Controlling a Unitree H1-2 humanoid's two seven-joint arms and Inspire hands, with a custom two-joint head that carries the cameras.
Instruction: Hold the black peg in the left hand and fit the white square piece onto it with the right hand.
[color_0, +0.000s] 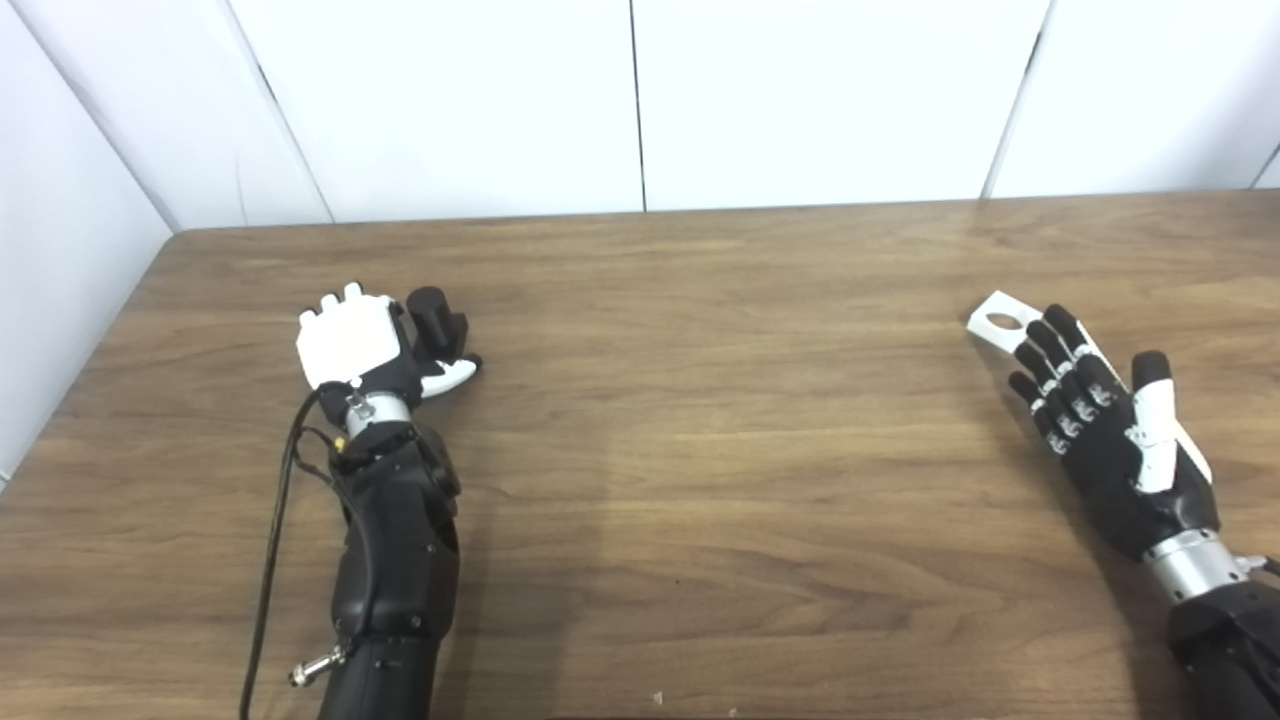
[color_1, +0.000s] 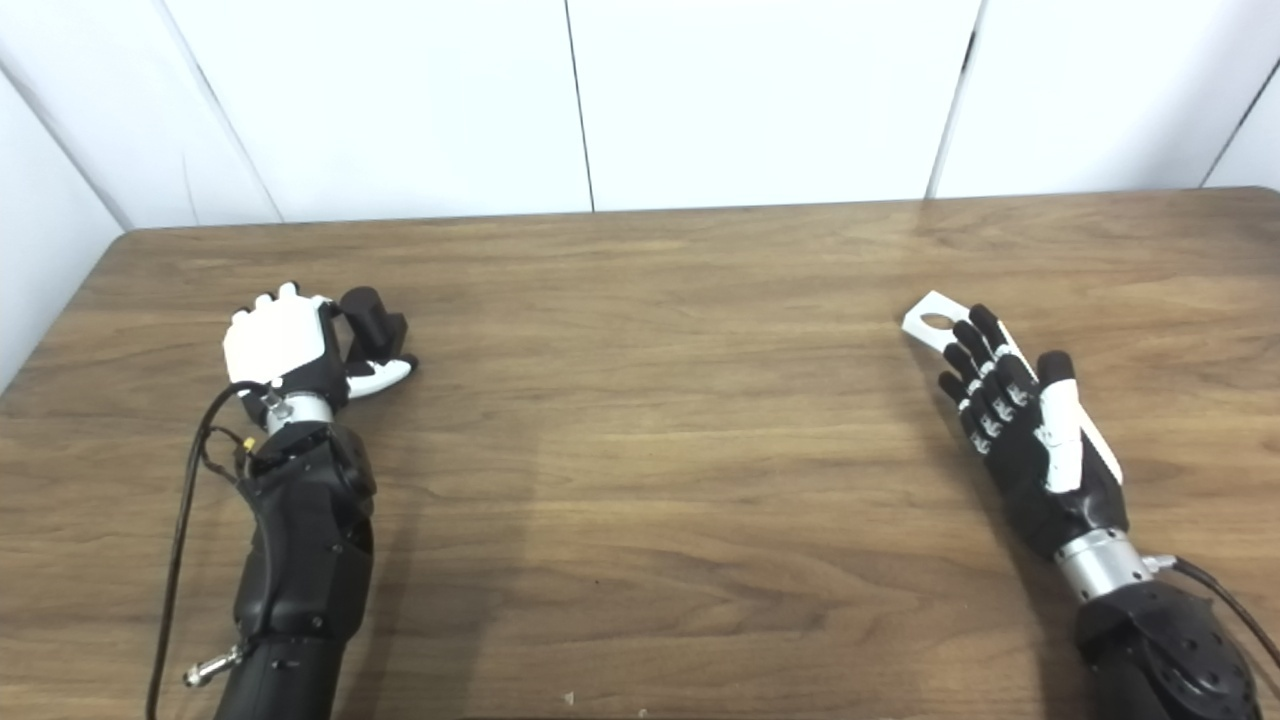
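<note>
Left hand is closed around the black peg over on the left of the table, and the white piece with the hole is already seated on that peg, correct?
No. The left hand is open beside the black peg, and the white piece is not on it. In the left eye view it sits far across the table, under the right hand, its hole empty.

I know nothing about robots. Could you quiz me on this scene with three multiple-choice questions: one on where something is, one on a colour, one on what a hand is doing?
1. Where is the white piece?
A. beside the black peg
B. under the right hand
C. at the table's middle

2. What colour is the peg?
A. black
B. white
C. brown

3. What is the left hand doing?
A. lying open, away from the peg
B. pointing at the wall
C. held open right beside the peg

Answers:
1. B, its holed corner pokes out beyond the fingers.
2. A, it is dark against the wooden table.
3. C, it is open, with the peg right beside it.
</note>
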